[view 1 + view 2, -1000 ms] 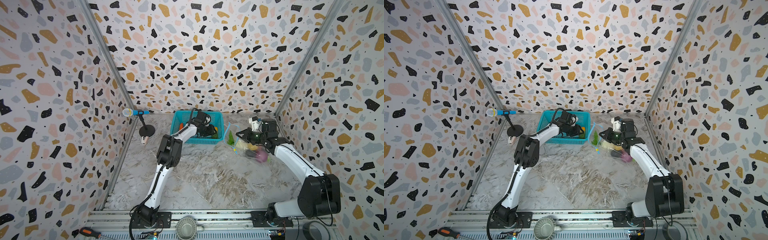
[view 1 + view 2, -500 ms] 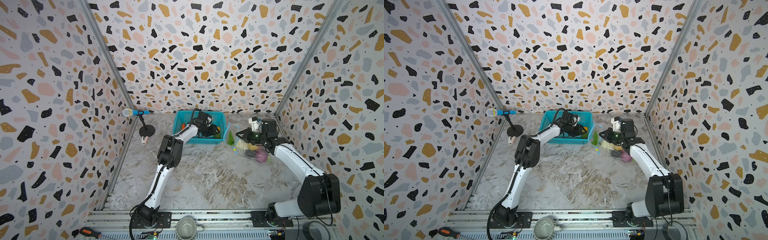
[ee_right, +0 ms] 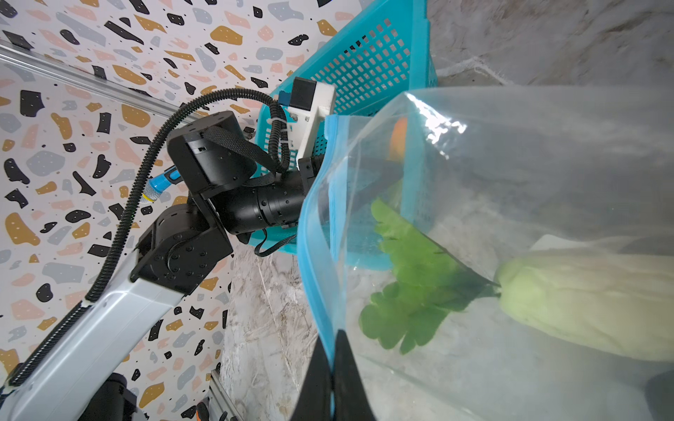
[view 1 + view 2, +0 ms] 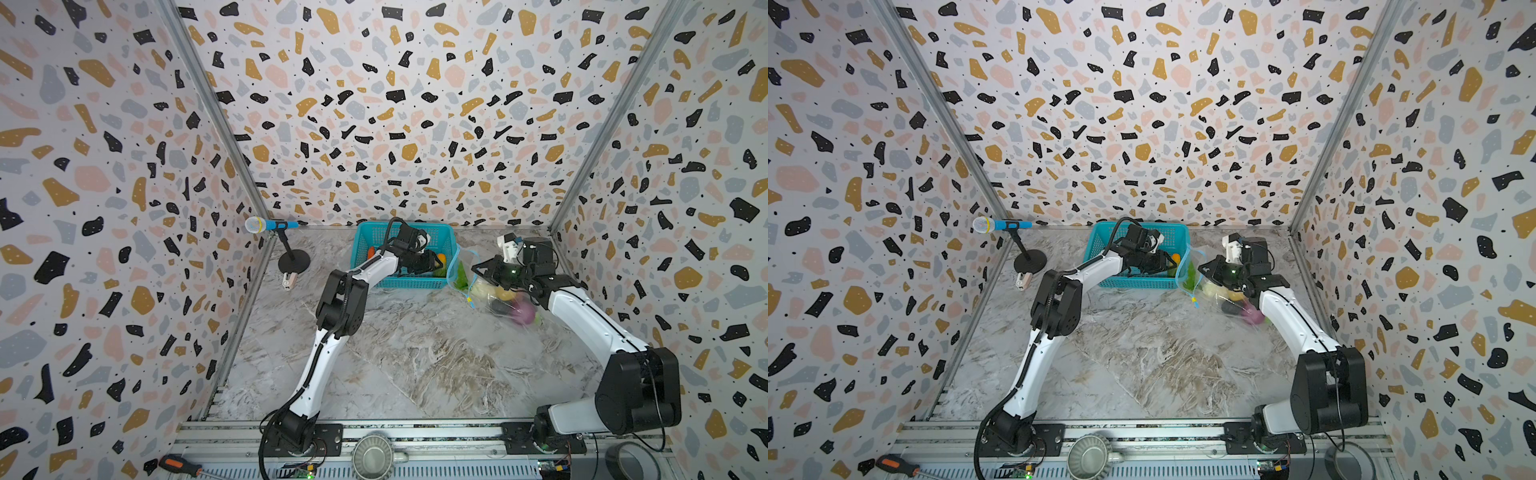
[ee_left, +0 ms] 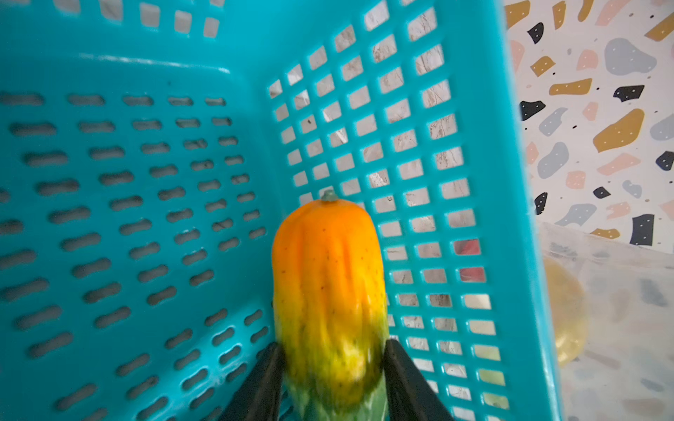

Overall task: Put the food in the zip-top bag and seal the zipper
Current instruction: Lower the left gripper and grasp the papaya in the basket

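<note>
Reaching over the marble desk [image 4: 415, 365] in both top views, the left arm [image 4: 332, 307] has its wrist down inside the teal basket [image 4: 415, 283] at the back wall. The left jaws are low at the basket's right end, too hidden there to judge. The zip-top bag [image 4: 467, 259] sits just beside that end of the basket, with the right arm [image 4: 590, 316] bent over it. The zipper [image 4: 458, 262] runs down the bag's basket-facing edge to a small yellow slider tab [image 4: 468, 298]. A purple onion [image 4: 524, 312] shows blurred through the plastic at the bag's near end.

In a top view the basket [image 4: 1133, 283], the bag [image 4: 1200, 253], the slider tab [image 4: 1192, 298] and the onion [image 4: 1255, 316] lie the same way.

From the left wrist, the left jaws are around an orange-yellow toy vegetable [image 5: 328, 284]. One black finger is at each side of its greenish lower end, and its stem points away from the camera. It stands in the corner of the basket [image 5: 364, 109], close to the mesh side wall. Beyond that wall the bag [image 5: 620, 310] is visible with a yellowish round shape [image 5: 565, 310] inside.

From the right wrist, the right jaws are clamped together on the zipper [image 3: 317, 262], pinching the blue strip at the bag's edge. The mouth of the bag [image 3: 547, 164] gapes toward the basket [image 3: 364, 62], unsealed. Inside lie green leaves [image 3: 408, 291] joined to a white radish [image 3: 601, 306]. The left arm [image 3: 109, 328] enters the basket just behind the bag.
</note>
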`<action>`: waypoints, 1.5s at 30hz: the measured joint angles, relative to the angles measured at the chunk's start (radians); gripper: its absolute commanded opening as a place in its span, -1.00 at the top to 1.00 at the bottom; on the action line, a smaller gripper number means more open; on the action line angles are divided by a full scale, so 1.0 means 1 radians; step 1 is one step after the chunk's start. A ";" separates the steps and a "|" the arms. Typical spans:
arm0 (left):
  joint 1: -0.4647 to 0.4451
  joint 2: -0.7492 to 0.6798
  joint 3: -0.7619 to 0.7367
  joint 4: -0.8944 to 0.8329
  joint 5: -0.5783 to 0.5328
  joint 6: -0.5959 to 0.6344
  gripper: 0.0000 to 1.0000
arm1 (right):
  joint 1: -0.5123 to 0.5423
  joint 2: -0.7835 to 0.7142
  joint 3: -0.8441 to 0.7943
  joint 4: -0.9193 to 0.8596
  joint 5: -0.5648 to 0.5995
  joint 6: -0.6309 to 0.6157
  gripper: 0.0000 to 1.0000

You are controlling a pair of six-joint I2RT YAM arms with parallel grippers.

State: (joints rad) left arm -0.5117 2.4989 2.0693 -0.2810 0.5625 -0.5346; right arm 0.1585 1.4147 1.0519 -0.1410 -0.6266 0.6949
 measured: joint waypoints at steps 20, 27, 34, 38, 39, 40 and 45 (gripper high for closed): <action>0.046 0.000 -0.003 0.005 -0.015 0.014 0.36 | 0.000 0.000 0.000 -0.001 0.003 0.000 0.99; 0.085 -0.019 -0.025 -0.022 -0.048 0.032 0.31 | 0.000 0.002 0.000 0.000 0.003 0.000 0.99; 0.084 -0.059 -0.044 -0.055 -0.083 0.062 0.04 | 0.000 0.004 0.000 -0.001 0.003 -0.001 1.00; 0.075 -0.100 -0.039 -0.083 -0.124 0.092 -0.16 | 0.000 0.004 0.000 -0.001 0.003 -0.001 0.99; 0.071 -0.105 -0.024 -0.101 -0.142 0.105 -0.18 | 0.000 0.004 0.000 -0.001 0.002 0.000 0.99; 0.068 -0.107 -0.003 -0.119 -0.163 0.117 -0.20 | 0.000 0.004 0.000 0.000 0.002 0.000 0.99; 0.042 -0.069 0.185 -0.246 -0.266 0.192 -0.28 | 0.000 0.004 0.000 0.000 0.002 0.000 0.99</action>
State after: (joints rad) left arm -0.4702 2.4302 2.2539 -0.5274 0.2970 -0.3424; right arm 0.1585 1.4189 1.0519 -0.1413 -0.6243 0.6945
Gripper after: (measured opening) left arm 0.622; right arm 0.052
